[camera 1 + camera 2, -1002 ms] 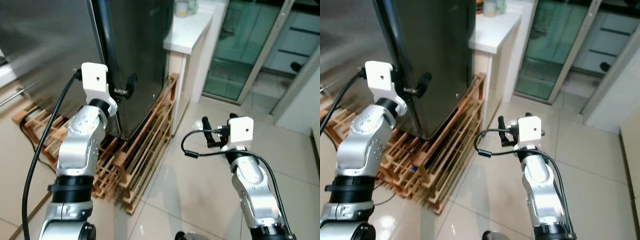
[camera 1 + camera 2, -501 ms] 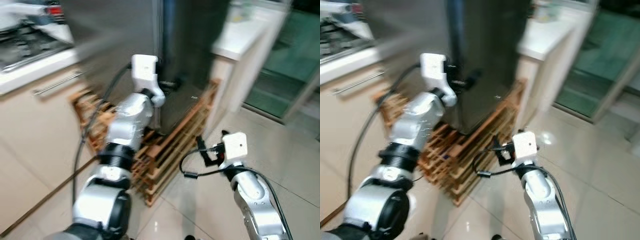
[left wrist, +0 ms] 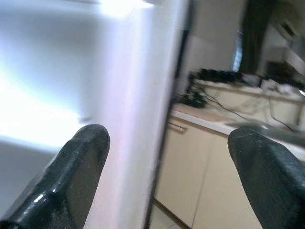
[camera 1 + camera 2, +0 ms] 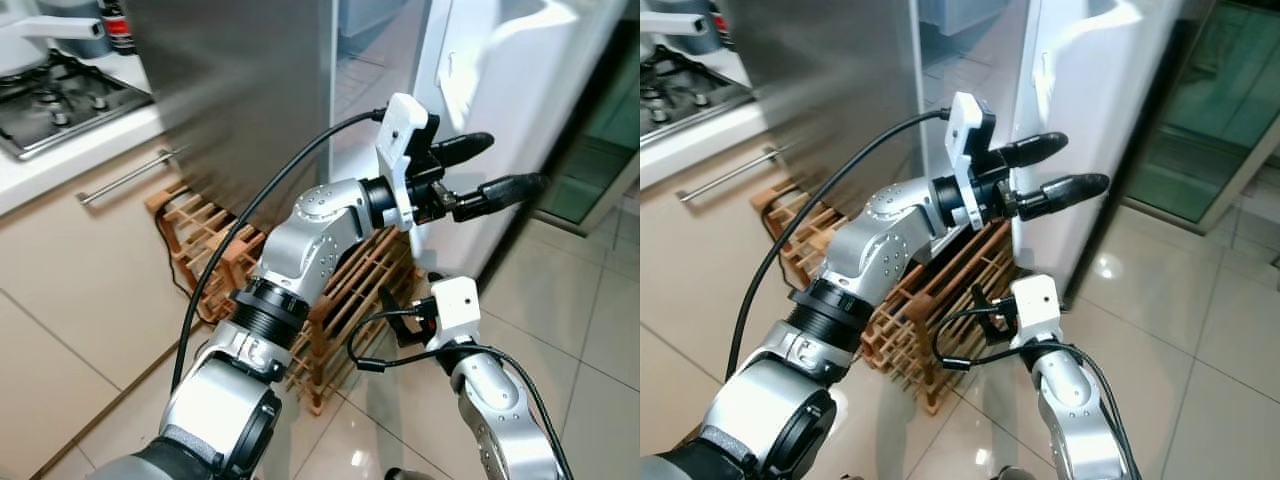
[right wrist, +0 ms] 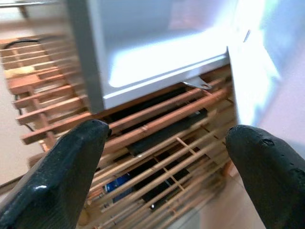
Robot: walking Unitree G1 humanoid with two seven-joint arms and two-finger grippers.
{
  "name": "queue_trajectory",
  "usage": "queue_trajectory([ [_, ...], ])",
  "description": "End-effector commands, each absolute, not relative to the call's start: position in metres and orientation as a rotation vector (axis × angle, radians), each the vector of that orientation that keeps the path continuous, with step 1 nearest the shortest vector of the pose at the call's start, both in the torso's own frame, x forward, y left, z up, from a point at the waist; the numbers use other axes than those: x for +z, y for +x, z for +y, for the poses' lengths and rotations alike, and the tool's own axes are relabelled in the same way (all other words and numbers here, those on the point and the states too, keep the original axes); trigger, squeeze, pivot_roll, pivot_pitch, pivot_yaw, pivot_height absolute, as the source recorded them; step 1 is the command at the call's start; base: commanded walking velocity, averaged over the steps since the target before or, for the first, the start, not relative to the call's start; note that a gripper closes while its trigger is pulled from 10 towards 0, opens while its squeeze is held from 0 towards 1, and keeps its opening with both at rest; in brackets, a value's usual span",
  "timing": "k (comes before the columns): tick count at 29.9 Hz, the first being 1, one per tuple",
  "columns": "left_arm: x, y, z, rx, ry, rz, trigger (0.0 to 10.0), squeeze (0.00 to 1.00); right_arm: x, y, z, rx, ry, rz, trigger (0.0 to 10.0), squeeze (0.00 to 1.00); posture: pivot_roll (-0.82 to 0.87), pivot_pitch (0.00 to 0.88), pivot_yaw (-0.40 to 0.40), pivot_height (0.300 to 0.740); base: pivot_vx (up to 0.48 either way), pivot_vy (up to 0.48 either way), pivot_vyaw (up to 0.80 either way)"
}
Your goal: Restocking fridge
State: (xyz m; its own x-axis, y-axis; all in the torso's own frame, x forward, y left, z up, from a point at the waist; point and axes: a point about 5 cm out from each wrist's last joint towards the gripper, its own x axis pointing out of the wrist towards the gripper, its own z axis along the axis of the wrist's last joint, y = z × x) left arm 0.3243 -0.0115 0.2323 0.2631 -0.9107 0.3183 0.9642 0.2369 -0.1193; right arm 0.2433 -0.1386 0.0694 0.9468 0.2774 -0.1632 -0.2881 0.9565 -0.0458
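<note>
The tall stainless-steel fridge point(image 4: 240, 90) stands at twelve o'clock from the robot with its white-lined door point(image 4: 500, 110) swung open toward two o'clock; the pale interior point(image 5: 157, 52) shows between the steel body and the door; the fridge rests on a slatted wooden pallet rack point(image 4: 340, 300) that spreads across the floor beneath it.

The left claw point(image 4: 490, 170) is raised at about one o'clock, reaching across in front of the open door; its two long black fingers point(image 4: 505, 188) are spread apart with nothing between them, pointing toward three o'clock; in the left wrist view the white door edge point(image 3: 143, 109) lies between the parted fingertips, though whether either touches it cannot be told; a black cable point(image 4: 250, 230) loops from the wrist camera down along the silver arm.

The right claw point(image 4: 410, 320) sits low at about five o'clock, just above the glossy tiled floor point(image 4: 590, 320) and near the outer corner of the pallet rack; the right wrist view shows its fingers point(image 5: 57, 181) spread wide and empty, looking at the fridge's lower edge and the wooden slats.

At ten o'clock a cream cabinet with a long metal bar handle point(image 4: 125, 178) carries a white counter point(image 4: 80, 140) holding a gas hob point(image 4: 55, 90).
</note>
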Motion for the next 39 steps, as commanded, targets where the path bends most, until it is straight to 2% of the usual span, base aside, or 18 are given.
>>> queue_trajectory([
  [1, 0.212, 0.334, 0.035, -1.115, -0.325, -0.167, 10.0, 0.0, 0.073, 0.247, -0.144, 0.26, -0.069, 0.146, 10.0, 0.0, -0.1, 0.0, 0.016, 0.74, 0.0, 0.0, 0.0],
  [4, 0.197, 0.342, 0.118, -0.872, -0.164, -0.149, 10.0, 0.0, 0.075, 0.257, -0.153, 0.212, -0.069, 0.137, 10.0, 0.0, -0.08, 0.0, 0.004, 0.74, 0.0, 0.0, 0.0],
  [5, 0.197, 0.342, 0.118, -0.872, -0.164, -0.149, 10.0, 0.0, 0.075, 0.257, -0.153, 0.212, -0.069, 0.137, 10.0, 0.0, -0.08, 0.0, 0.004, 0.74, 0.0, 0.0, 0.0],
  [7, 0.193, 0.339, 0.164, -0.765, -0.097, -0.128, 10.0, 0.0, 0.078, 0.264, -0.157, 0.184, -0.069, 0.13, 10.0, 0.0, -0.05, 0.0, -0.02, 0.74, 0.0, 0.0, 0.0],
  [8, 0.194, 0.331, 0.195, -0.721, -0.066, -0.115, 10.0, 0.0, 0.079, 0.271, -0.16, 0.168, -0.063, 0.132, 10.0, 0.0, -0.03, 0.0, -0.025, 0.74, 0.0, 0.0, 0.0],
  [11, 0.195, 0.325, 0.205, -0.719, -0.042, -0.109, 10.0, 0.0, 0.08, 0.274, -0.161, 0.165, -0.066, 0.128, 10.0, 0.0, -0.03, 0.0, -0.025, 0.74, 0.0, 0.0, 0.0],
  [12, 0.197, 0.303, 0.215, -0.802, -0.001, -0.066, 10.0, 0.0, 0.086, 0.284, -0.163, 0.148, -0.064, 0.104, 10.0, 0.0, -0.01, 0.0, -0.032, 0.74, 0.0, 0.0, 0.0],
  [14, 0.192, 0.291, 0.215, -0.847, 0.016, -0.028, 10.0, 0.0, 0.09, 0.291, -0.163, 0.141, -0.076, 0.088, 10.0, 0.0, -0.01, 0.0, -0.03, 0.74, 0.0, 0.0, 0.0],
  [16, 0.182, 0.298, 0.209, -0.731, -0.033, -0.015, 10.0, 0.0, 0.094, 0.298, -0.159, 0.141, -0.059, 0.067, 10.0, 0.0, -0.01, 0.0, -0.022, 0.74, 0.0, 0.0, 0.38],
  [17, 0.182, 0.298, 0.209, -0.731, -0.033, -0.015, 10.0, 0.0, 0.094, 0.298, -0.159, 0.141, -0.059, 0.067, 10.0, 0.0, -0.01, 0.0, -0.022, 0.74, 0.0, 0.0, 0.76],
  [18, 0.178, 0.304, 0.206, -0.656, -0.06, -0.012, 10.0, 0.0, 0.095, 0.3, -0.158, 0.13, -0.011, 0.076, 10.0, 0.0, -0.01, 0.0, -0.022, 0.74, 0.0, 0.0, 0.75],
  [20, 0.165, 0.321, 0.205, -0.407, -0.233, 0.034, 10.0, 0.0, 0.097, 0.306, -0.158, 0.087, 0.109, 0.096, 10.0, 0.0, 0.0, 0.0, -0.019, 0.74, 0.0, 0.0, 0.73],
  [22, 0.15, 0.325, 0.202, -0.219, -0.322, 0.047, 10.0, 0.0, 0.1, 0.31, -0.156, 0.086, 0.127, 0.089, 10.0, 0.0, 0.0, 0.0, -0.014, 0.74, 0.0, 0.0, 0.71],
  [25, 0.146, 0.315, 0.18, -0.236, -0.215, 0.048, 10.0, 0.0, 0.105, 0.313, -0.144, 0.145, 0.078, 0.05, 10.0, 0.0, 0.0, 0.0, -0.027, 0.74, 0.0, 0.0, 0.7],
  [27, 0.146, 0.315, 0.18, -0.236, -0.215, 0.048, 10.0, 0.0, 0.105, 0.313, -0.144, 0.145, 0.078, 0.05, 10.0, 0.0, 0.0, 0.0, -0.027, 0.74, 0.0, 0.0, 0.69],
  [29, 0.152, 0.315, 0.178, -0.171, -0.137, 0.01, 10.0, 0.0, 0.101, 0.311, -0.136, 0.191, 0.058, 0.057, 10.0, 0.0, 0.01, 0.0, -0.03, 0.74, 0.0, 0.0, 0.67],
  [33, 0.155, 0.317, 0.182, -0.085, -0.095, -0.008, 10.0, 0.0, 0.099, 0.312, -0.133, 0.2, 0.072, 0.068, 10.0, 0.0, 0.03, 0.0, -0.037, 0.74, 0.0, 0.0, 0.67],
  [39, 0.167, 0.318, 0.175, -0.081, -0.053, -0.065, 10.0, 0.0, 0.1, 0.316, -0.129, 0.212, 0.079, 0.055, 10.0, 0.0, 0.04, 0.0, -0.031, 0.74, 0.0, 0.0, 0.67],
])
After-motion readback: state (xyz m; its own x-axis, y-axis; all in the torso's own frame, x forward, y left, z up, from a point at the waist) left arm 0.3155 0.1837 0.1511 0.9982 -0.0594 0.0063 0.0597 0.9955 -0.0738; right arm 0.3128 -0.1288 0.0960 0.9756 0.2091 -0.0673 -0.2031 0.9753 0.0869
